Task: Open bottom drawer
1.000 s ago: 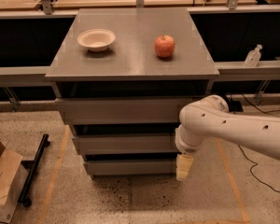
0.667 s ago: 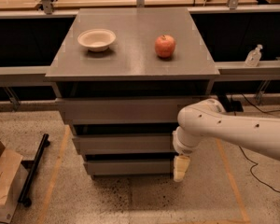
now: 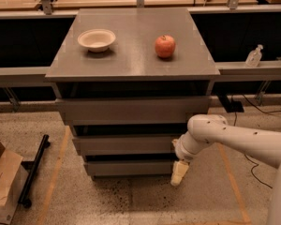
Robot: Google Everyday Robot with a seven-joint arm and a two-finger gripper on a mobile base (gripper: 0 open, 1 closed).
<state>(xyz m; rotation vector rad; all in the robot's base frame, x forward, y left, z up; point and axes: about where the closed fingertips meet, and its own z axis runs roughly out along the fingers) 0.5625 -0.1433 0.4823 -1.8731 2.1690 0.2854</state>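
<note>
The bottom drawer [image 3: 131, 167] is the lowest of three stacked grey drawers in the cabinet, with a plain flat front, and it sits closed below the middle drawer [image 3: 124, 144] and top drawer [image 3: 131, 110]. My gripper [image 3: 179, 172] hangs from the white arm [image 3: 234, 137] that reaches in from the right. It points down at the right end of the bottom drawer's front, close to its corner.
A white bowl [image 3: 97, 39] and a red apple [image 3: 165, 46] sit on the grey cabinet top [image 3: 131, 64]. A cardboard box [image 3: 2, 186] and a black bar [image 3: 33, 170] lie on the floor at left. A bottle [image 3: 254, 56] stands on the right ledge. Cables run on the floor at right.
The arm and gripper have shifted slightly left, toward the right end of the bottom drawer. The drawers have not moved.
</note>
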